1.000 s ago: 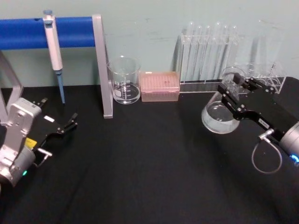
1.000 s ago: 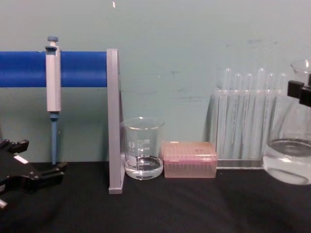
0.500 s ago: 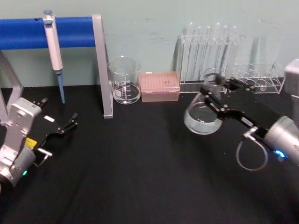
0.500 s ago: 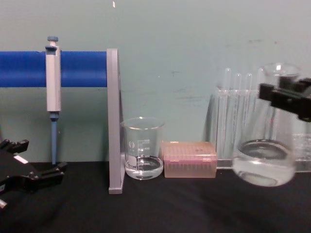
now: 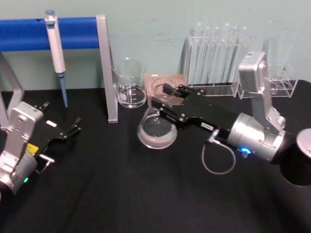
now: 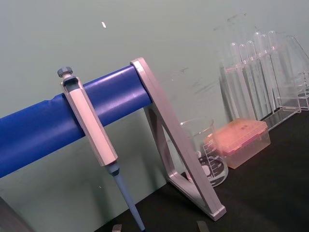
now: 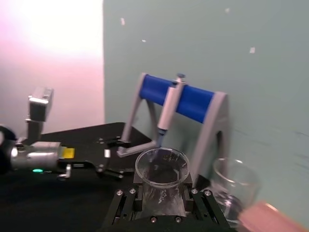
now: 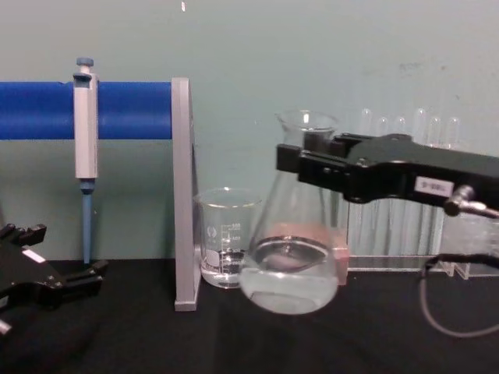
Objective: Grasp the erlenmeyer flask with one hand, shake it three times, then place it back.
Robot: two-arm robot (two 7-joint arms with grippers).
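Right hand (image 8: 304, 158) tight on erlenmeyer flask (image 8: 290, 273) neck — near beaker (image 8: 222, 234), bare table (image 5: 121, 194) beneath; left hand (image 5: 58, 119) open, far left.

Flask (image 8: 290, 269) in right gripper (image 8: 302, 162), seemingly aloft

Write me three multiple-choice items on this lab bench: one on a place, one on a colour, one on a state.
1. Where is the erlenmeyer flask?
A. in front of the beaker and the pink tip box
B. in a sink
C. on the floor

2. What colour is the bar that holds the pipette?
A. red
B. blue
C. yellow

3. The right tool is:
A. open over the table
B. parked, holding nothing
C. shut on the flask's neck

Key: A, as the chest view shows the flask before both; B, as the bar is plainly blue; C, as its jaws clamp the neck. The left tool rests parked at the left.
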